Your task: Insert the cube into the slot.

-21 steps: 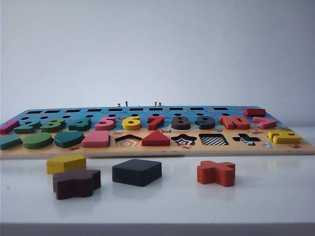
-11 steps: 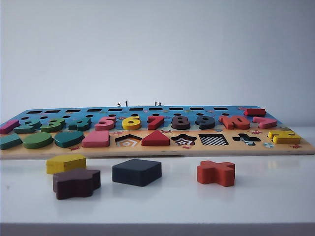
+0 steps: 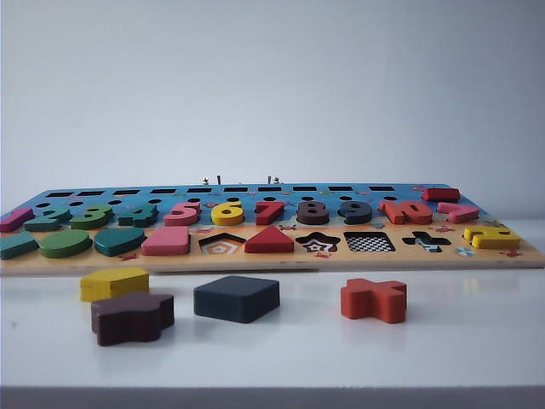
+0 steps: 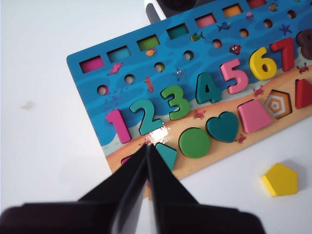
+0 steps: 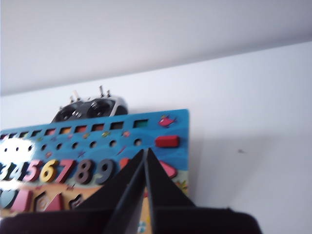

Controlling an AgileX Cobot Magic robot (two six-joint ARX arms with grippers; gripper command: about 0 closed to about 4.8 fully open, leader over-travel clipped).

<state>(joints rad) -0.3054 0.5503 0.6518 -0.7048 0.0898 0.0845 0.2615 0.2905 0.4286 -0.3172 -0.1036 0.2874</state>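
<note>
The cube [image 3: 236, 298], a flat dark navy square block, lies on the white table in front of the puzzle board [image 3: 272, 262], slightly left of centre. The slot [image 3: 369, 242], a square recess with a checkerboard floor, is in the board's front row, right of centre. Neither gripper appears in the exterior view. In the left wrist view, my left gripper [image 4: 147, 145] is shut and empty above the board's [image 4: 97, 92] left end, near the teal shape. In the right wrist view, my right gripper [image 5: 145, 150] is shut and empty over the board's [image 5: 178, 126] right end. Cube and slot are absent from both wrist views.
A yellow pentagon block [image 3: 114, 283], also in the left wrist view [image 4: 280, 179], and a brown flower block [image 3: 132, 317] lie left of the cube. An orange cross [image 3: 374, 299] lies to its right. A remote controller [image 5: 90, 110] sits behind the board.
</note>
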